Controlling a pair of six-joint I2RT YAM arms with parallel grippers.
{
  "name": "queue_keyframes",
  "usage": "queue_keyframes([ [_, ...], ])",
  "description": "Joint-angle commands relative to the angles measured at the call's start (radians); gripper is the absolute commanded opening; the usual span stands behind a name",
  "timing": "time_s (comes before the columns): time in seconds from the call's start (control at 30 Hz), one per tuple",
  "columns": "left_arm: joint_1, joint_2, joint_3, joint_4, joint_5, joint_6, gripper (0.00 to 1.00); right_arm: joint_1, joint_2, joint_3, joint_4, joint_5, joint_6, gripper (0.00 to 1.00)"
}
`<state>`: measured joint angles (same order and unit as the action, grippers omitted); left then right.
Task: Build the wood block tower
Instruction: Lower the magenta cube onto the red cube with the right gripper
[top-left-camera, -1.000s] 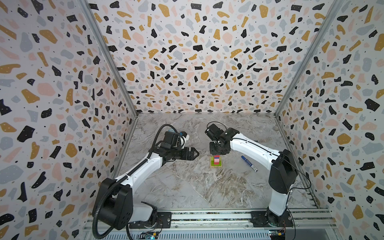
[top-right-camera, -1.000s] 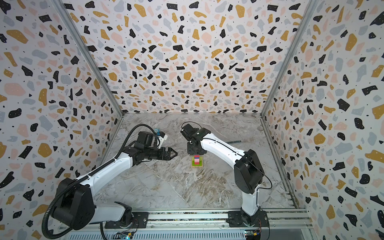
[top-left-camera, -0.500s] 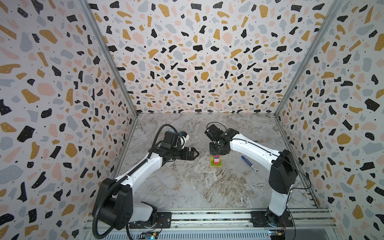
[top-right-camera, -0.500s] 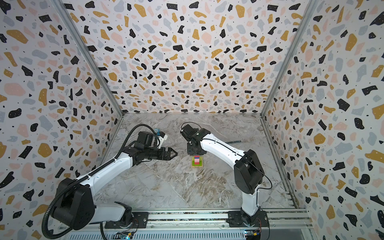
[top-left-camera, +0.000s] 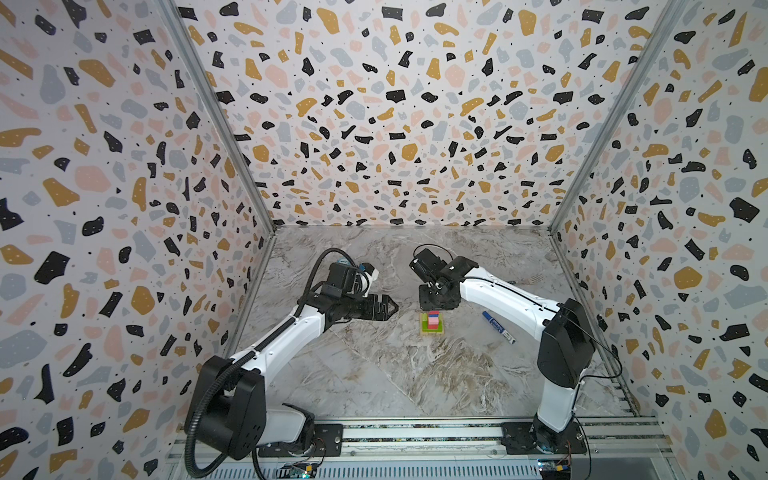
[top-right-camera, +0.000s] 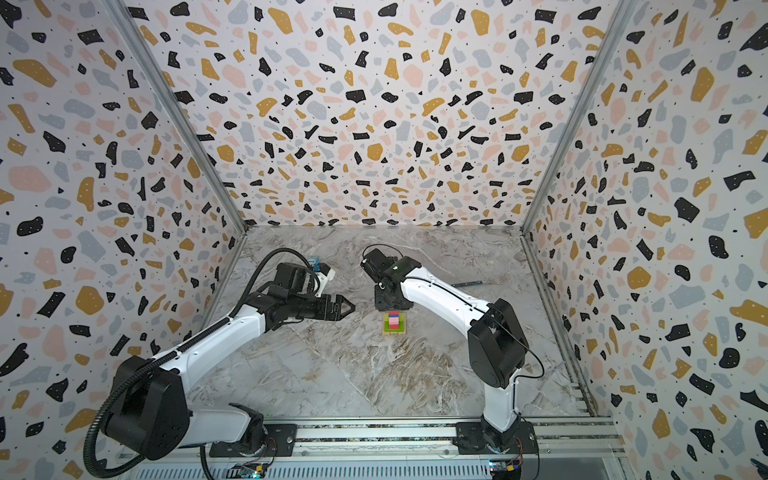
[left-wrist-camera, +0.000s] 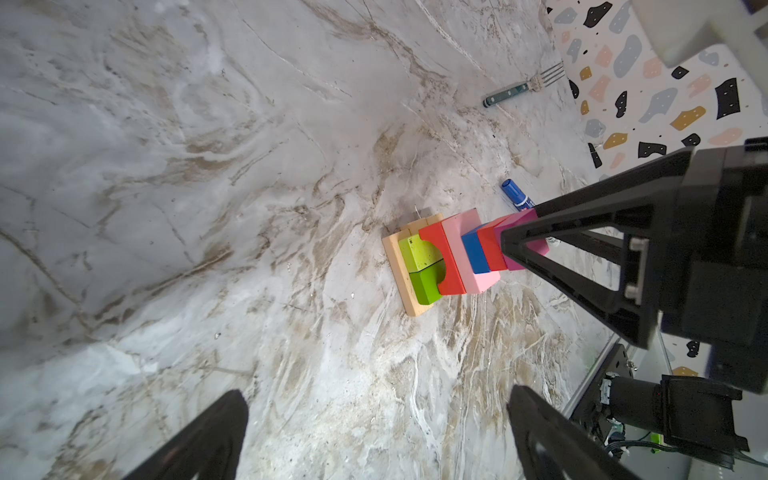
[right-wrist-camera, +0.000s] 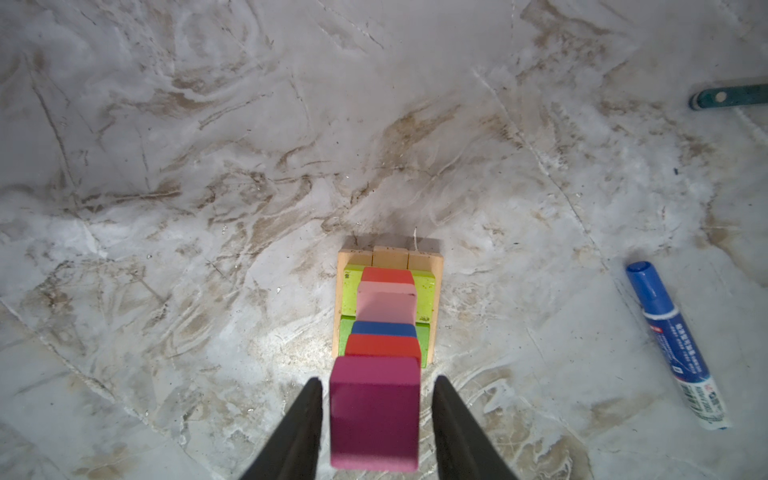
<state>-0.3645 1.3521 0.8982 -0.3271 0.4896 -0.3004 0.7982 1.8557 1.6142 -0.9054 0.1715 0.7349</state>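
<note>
While the left pincer (left-wrist-camera: 376, 399) gapes empty, the right pincer (right-wrist-camera: 378, 379) narrowly flanks the magenta cube (right-wrist-camera: 374, 415), not touching.

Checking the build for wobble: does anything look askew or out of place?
Slightly: the middle tan block at the bottom juts past its neighbours at one end. The tower otherwise looks straight, magenta cube square on top.
</note>
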Motion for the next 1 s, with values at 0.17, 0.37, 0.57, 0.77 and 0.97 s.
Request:
queue_keyframes([
  [0.17,0.005,-0.01,-0.011,0.024,0.006,0.001,0.99,0.004,-0.034,-0.008,-0.011,0.01,0.006,0.5],
  [0.37,0.005,-0.012,-0.011,0.024,0.008,0.001,0.99,0.004,-0.029,-0.023,-0.001,0.003,0.006,0.49],
  [0.57,0.005,-0.012,-0.01,0.024,0.006,0.001,0.99,0.003,-0.023,-0.023,0.005,-0.001,0.004,0.46],
  [0.77,0.005,-0.01,-0.01,0.023,0.007,0.001,0.99,0.003,-0.021,-0.027,0.006,-0.003,0.008,0.44],
  [0.97,0.005,-0.008,-0.01,0.024,0.007,0.001,0.99,0.003,-0.019,-0.029,0.006,-0.002,0.006,0.44],
])
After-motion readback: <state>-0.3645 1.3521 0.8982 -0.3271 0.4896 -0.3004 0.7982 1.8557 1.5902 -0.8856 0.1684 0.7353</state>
